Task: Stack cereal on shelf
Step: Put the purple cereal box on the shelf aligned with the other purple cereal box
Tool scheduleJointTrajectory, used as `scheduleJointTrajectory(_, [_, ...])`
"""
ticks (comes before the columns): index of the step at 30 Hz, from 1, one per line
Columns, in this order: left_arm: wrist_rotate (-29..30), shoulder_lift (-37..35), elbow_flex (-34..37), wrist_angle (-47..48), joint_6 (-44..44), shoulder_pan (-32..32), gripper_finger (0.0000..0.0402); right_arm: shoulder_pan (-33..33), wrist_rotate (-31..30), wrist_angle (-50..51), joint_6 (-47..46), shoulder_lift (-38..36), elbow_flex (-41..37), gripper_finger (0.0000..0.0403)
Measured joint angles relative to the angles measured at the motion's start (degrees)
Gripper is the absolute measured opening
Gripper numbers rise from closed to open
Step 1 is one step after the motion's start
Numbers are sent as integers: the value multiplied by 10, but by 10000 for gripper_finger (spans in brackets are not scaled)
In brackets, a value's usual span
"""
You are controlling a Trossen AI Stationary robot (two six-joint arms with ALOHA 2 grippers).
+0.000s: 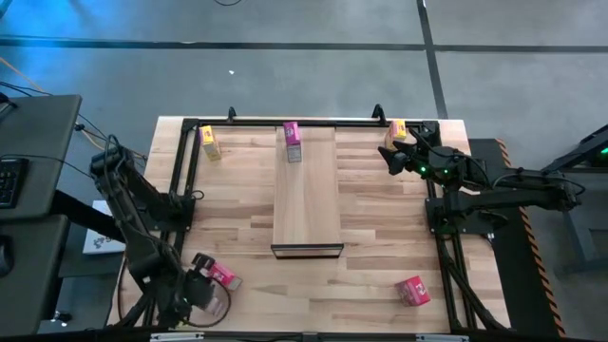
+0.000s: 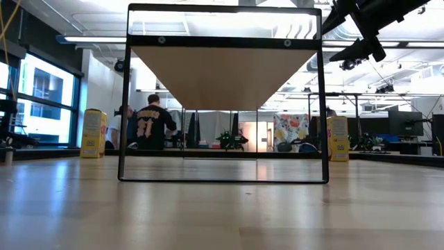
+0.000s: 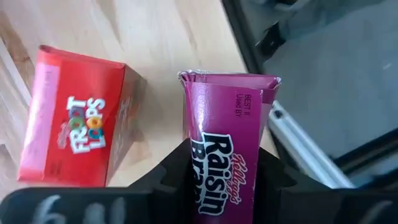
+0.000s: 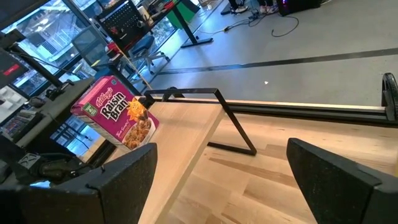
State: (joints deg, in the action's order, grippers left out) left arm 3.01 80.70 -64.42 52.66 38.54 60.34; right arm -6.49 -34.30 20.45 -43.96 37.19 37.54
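Note:
The shelf (image 1: pixel 306 190) is a pale plank lying lengthwise mid-table, with a dark frame (image 2: pixel 225 97) at its near end. One magenta cereal box (image 1: pixel 292 141) stands on its far end. Yellow boxes stand at the far left (image 1: pixel 209 142) and far right (image 1: pixel 397 130). A red-pink box (image 1: pixel 412 290) lies near right. At the near left corner my left gripper (image 1: pixel 198 287) is shut on a magenta Raisin Bran box (image 3: pixel 227 143), beside a red Froot Loops box (image 3: pixel 74 134) lying on the table. My right gripper (image 4: pixel 217 180) hangs open at the far right, touching nothing. My left gripper pinches the Raisin Bran box between its two fingers (image 3: pixel 163 180), which lie on the two faces either side of the narrow printed panel (image 3: pixel 214 168). It comes steeply from above, fingers along the box's length. The box's flap end (image 3: pixel 230 78) points away from the gripper; whether it is clear of the table I cannot tell.
Dark metal rails (image 1: pixel 180 176) run along the table's left, far and right sides. The table's near left edge and a rail (image 3: pixel 298 134) lie close to the held box. A side desk with a keyboard (image 1: pixel 11 180) stands left of the table. A person (image 2: pixel 152 125) shows far behind.

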Motion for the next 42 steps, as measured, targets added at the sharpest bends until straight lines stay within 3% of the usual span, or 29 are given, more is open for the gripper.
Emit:
scheduleJointTrajectory(11, [-15, -149, -1, -10, 149, -35, 102, 0, 1, 0, 0, 0, 0, 353])
scheduleJointTrajectory(23, [-12, -230, -1, -104, 152, -150, 93, 0, 1, 1, 5, 0, 0, 353])
scheduleJointTrajectory(30, [-13, -233, -45, -134, 80, -220, 92, 0, 1, 3, 5, 0, 0, 353])
scheduleJointTrajectory(38, [3, -171, -202, -61, -50, -358, 92, 0, 1, 3, -3, 0, 0, 353])
scheduleJointTrajectory(42, [40, -108, -286, -1, -156, -432, 92, 0, 18, -10, -63, 0, 0, 353])
